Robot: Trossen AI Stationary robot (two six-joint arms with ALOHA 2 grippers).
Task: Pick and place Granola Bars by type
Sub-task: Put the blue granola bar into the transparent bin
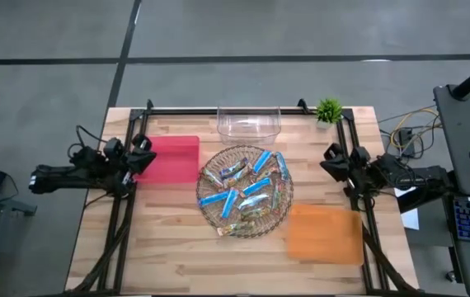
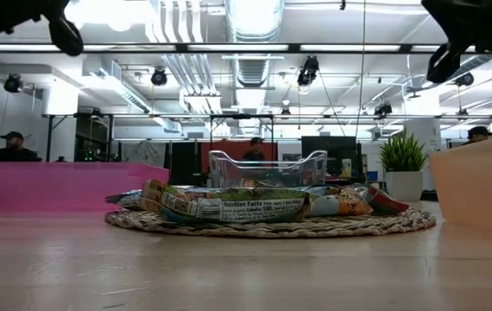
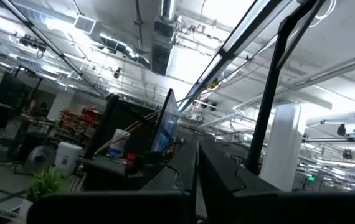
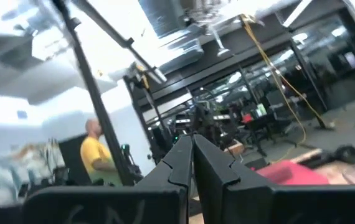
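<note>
- While both my arms wait at the table's edges, my left gripper (image 1: 146, 157) sits at the left side, just over the near edge of the flat pink rectangular bin (image 1: 171, 159), with its fingers pressed together and nothing between them.
- My right gripper (image 1: 331, 162) hangs at the right side, beyond the orange rectangular bin (image 1: 326, 234), its fingers likewise closed tight on nothing.
- Every one of the small wrapped granola bars (image 1: 245, 192) lies heaped on the round woven wicker tray (image 1: 283, 216) at the middle of the light wooden table (image 1: 177, 247); bright blue wrappers are mixed among silvery and brownish-green ones.
- Seen from table height, a bar's nutrition label faces the camera at the front of the heap.
- Behind the tray stands a clear plastic rectangular container (image 1: 248, 123), near the far edge.
- Beside it, at the far right corner, is a small green potted plant (image 1: 328, 110).
- Across the room in my right wrist view, a person in a yellow shirt (image 4: 96, 153) stands.
</note>
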